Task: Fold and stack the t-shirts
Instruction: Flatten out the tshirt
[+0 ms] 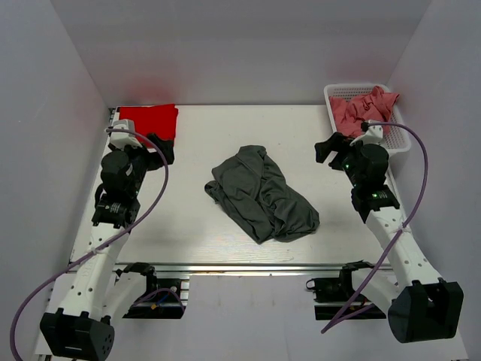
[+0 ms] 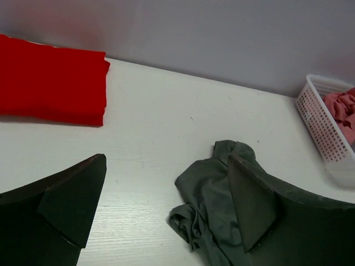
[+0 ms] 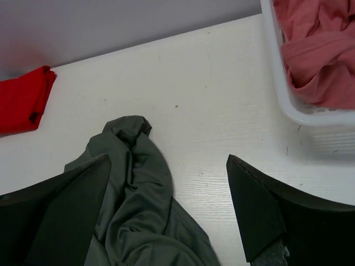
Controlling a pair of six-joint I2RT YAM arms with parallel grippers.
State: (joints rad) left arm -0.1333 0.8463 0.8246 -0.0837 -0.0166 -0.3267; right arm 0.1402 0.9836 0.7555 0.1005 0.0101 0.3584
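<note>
**Crumpled grey shirt lay mid-table, both tools wide and empty**

The dark grey t-shirt (image 1: pixel 261 194) lay in a loose heap at the middle of the table (image 1: pixel 188 226), between the two arms and touching neither. It was matte and deeply creased, with folds running along its length and a bunched knob of cloth at its far end. No sleeve or hem could be told apart for certain.

It looked light, limp and thin. It would likely sag and bunch when lifted and hold no shape of its own. A pinch on one outer edge per tool, well apart, seemed the best way to spread it flat; a grab into the middle folds would probably catch several layers.

The red t-shirt (image 1: pixel 149 120) sat folded flat at the far left corner. The pink t-shirts (image 1: pixel 364 107) lay jumbled in the white mesh basket (image 1: pixel 353 89) at the far right.

The left tool (image 2: pixel 166 160) and the right tool (image 3: pixel 168 158) both hung with jaws spread wide, gripping nothing.
</note>
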